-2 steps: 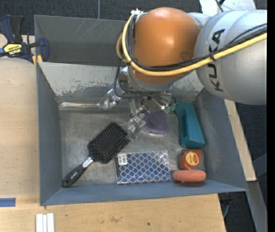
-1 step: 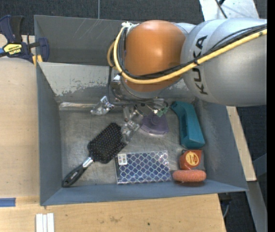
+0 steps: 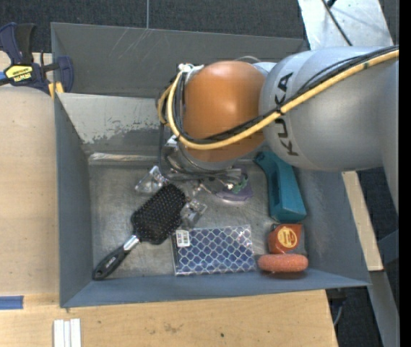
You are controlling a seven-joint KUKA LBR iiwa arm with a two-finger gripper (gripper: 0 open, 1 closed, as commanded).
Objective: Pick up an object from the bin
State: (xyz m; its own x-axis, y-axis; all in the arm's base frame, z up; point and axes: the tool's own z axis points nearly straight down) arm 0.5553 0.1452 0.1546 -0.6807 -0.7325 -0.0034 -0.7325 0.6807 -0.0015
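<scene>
— How far along is the pick?

— Barely begun, I'd judge. The claw [image 3: 194,173] sits low in the grey bin [image 3: 71,194], under the arm's orange cover [image 3: 219,107]. Whether it is apart or together I cannot tell, and nothing shows lifted.

— What lies nearest?

— Just left of the claw is a clear crinkled piece [image 3: 149,181]. Left and below is a black hairbrush [image 3: 154,215], its head close by. Below the claw is a blue lattice-patterned packet [image 3: 216,250], and to the right a teal tool [image 3: 284,190].

— What's left?

— Gripping one thing and lifting it out.

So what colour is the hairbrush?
The hairbrush is black, clearest in the camera view.
</scene>
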